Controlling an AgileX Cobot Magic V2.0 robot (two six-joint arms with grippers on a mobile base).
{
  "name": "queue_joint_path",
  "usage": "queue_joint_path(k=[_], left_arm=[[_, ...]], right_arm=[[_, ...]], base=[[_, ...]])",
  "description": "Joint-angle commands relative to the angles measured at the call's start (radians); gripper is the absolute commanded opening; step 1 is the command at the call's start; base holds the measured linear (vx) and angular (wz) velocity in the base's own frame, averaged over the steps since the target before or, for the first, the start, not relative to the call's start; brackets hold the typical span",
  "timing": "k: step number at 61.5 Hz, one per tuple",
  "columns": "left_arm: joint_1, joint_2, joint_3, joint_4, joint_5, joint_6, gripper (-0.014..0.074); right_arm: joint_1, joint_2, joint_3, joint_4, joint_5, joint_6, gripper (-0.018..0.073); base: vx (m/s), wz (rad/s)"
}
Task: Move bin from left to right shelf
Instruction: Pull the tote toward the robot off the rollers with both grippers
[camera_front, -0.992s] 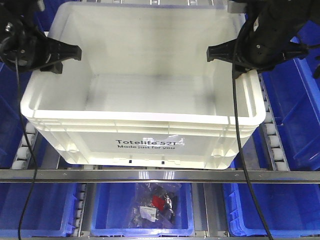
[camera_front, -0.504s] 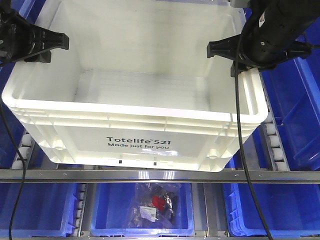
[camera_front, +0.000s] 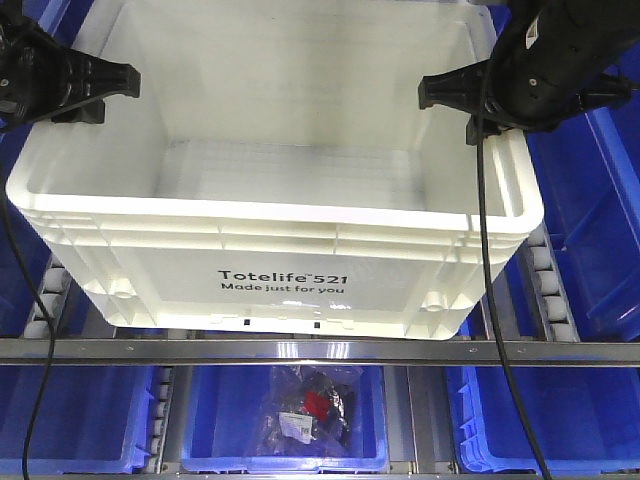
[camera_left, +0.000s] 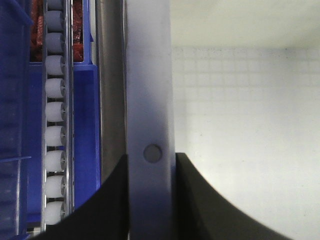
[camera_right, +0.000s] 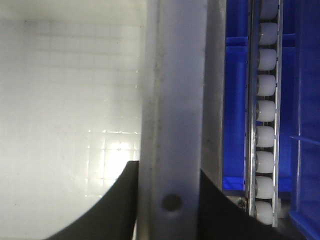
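The white bin (camera_front: 275, 215) fills the centre of the front view, its side rims pinched between the jaws of the left gripper (camera_left: 151, 200) and right gripper (camera_right: 170, 200), so the grasp looks done, while the carry rightward and set-down seem left.

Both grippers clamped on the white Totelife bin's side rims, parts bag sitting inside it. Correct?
Not quite. The white bin is empty, per the front view; the parts bag lies in a blue bin on the level below. The left gripper and right gripper do clamp its side rims.
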Motion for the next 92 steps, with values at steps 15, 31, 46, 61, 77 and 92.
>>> queue_joint_path(k=[15, 31, 46, 61, 77, 92], left_arm=[[0.0, -0.059, -0.043, 0.012, -0.107, 0.005, 0.0082], [-0.008, -0.075, -0.038, 0.014, -0.157, 0.005, 0.0082], [-0.02, -0.184, 0.105, 0.012, -0.302, 0.002, 0.0082], [-0.02, -0.198, 0.138, 0.004, -0.33, 0.002, 0.0082], [-0.02, -0.199, 0.138, 0.004, -0.319, 0.002, 0.0082], [-0.02, -0.199, 0.138, 0.004, -0.32, 0.002, 0.0082]], right_arm=[[-0.005, -0.078, -0.057, -0.083, -0.094, -0.009, 0.0062], [-0.005, -0.086, -0.051, -0.083, -0.114, -0.008, 0.0062], [-0.005, -0.171, 0.083, -0.087, -0.236, -0.003, 0.0062], [-0.005, -0.189, 0.097, -0.083, -0.249, -0.007, 0.0062], [-0.005, -0.186, 0.097, -0.082, -0.223, -0.007, 0.0062], [-0.005, -0.186, 0.097, -0.082, -0.212, -0.007, 0.0062]], base=[[0.0, 0.0], [0.0, 0.0], [0.0, 0.0], [0.0, 0.0], [0.0, 0.0], [0.0, 0.0]])
